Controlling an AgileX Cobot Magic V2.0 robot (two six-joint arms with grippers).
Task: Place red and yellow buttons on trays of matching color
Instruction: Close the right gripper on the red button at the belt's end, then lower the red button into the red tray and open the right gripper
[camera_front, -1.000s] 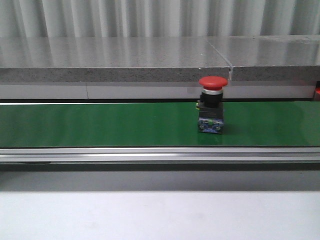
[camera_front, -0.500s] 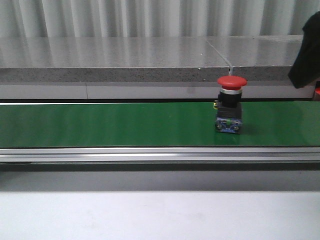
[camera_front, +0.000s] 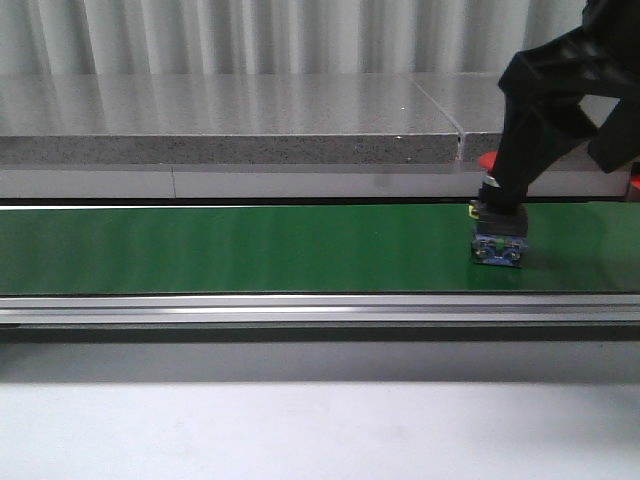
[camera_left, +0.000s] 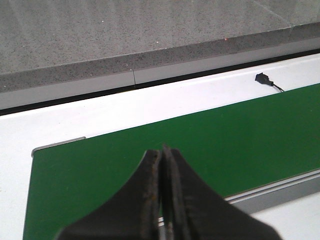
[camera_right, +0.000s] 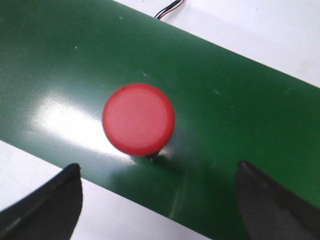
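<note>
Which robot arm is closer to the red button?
Right. The right gripper hovers just above the red button, fingers open; the left gripper is shut, far along the green belt.

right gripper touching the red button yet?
Apart. The right wrist view shows the red button on the green belt with both fingers spread wide, belt visible between each and the cap; the right gripper is open.
</note>
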